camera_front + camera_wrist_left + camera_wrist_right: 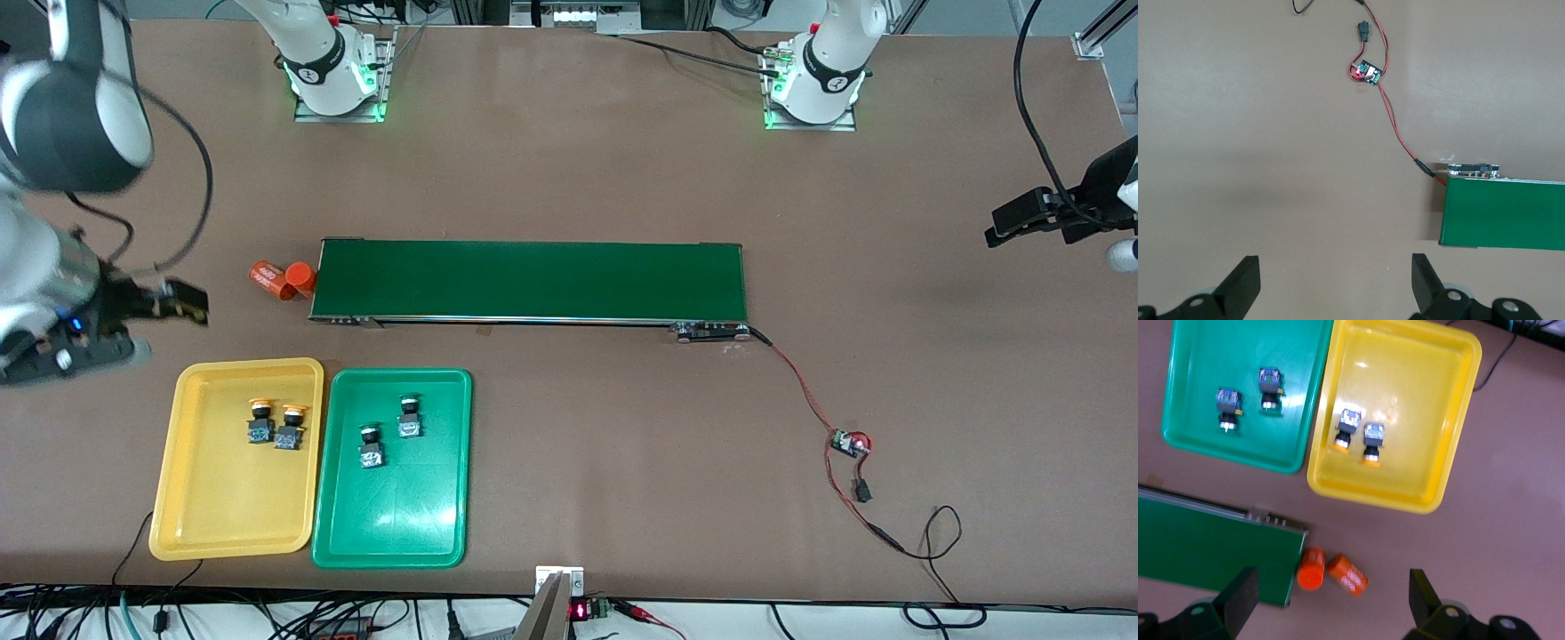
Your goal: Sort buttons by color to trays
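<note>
Looks sorted: both yellow buttons [274,425] sit in the yellow tray [200,524], both green buttons [389,430] in the green tray [391,533]. Right claw [182,302] and left claw [1005,227] hang open and empty, so just lift clear without bumping the trays.

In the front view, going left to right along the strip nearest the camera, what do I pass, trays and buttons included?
Yellow tray → two yellow-orange buttons → green tray → two green buttons → small circuit board on the red and black wires.
</note>
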{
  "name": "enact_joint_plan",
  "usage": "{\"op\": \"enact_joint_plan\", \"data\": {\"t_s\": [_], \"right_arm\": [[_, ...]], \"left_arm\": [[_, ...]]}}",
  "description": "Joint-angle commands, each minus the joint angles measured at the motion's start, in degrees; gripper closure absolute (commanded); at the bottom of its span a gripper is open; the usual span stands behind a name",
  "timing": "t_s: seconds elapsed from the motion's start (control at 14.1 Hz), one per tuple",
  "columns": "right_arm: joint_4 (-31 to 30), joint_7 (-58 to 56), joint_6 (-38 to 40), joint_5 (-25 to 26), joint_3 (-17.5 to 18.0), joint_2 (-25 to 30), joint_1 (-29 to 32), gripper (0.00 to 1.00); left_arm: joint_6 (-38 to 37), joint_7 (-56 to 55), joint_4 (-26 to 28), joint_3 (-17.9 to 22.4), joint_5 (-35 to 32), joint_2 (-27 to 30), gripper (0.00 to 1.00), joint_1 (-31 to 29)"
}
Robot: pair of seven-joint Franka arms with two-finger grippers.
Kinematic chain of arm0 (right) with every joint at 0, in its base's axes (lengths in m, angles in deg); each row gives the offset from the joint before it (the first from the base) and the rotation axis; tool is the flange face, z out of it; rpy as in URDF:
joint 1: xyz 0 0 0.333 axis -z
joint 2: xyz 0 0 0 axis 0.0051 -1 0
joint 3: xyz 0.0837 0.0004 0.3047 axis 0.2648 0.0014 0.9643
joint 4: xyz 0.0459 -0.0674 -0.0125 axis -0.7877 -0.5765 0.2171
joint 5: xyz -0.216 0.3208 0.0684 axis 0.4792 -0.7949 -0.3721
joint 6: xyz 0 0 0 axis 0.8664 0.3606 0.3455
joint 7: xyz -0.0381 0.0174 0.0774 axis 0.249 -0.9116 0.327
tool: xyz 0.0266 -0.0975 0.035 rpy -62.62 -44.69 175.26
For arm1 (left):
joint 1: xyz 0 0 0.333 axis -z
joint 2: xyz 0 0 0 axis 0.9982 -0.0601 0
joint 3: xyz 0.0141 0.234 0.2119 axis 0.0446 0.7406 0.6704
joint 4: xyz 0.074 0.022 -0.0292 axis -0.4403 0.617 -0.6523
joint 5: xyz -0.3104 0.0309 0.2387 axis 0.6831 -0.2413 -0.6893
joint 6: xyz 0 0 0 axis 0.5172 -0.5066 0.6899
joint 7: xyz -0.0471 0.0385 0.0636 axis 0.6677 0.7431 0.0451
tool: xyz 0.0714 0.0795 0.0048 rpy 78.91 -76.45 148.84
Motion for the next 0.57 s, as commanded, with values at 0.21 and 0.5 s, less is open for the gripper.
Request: {"op": "enact_joint_plan", "data": {"t_s": [0.21, 0.5], "right_arm": [[-17.29, 1.16, 4.47, -3.87, -1.18, 16.47, 1.36, 0.0], [-22.06, 3.25, 6.29, -7.23, -3.65, 21.76, 1.1, 0.0]], "left_arm": [[0.97, 1.0, 0.7, -0.19, 0.24, 0.77, 0.0, -0.42], [1.06, 1.08, 0.79, -0.27, 0.24, 0.86, 0.0, -0.34]]}}
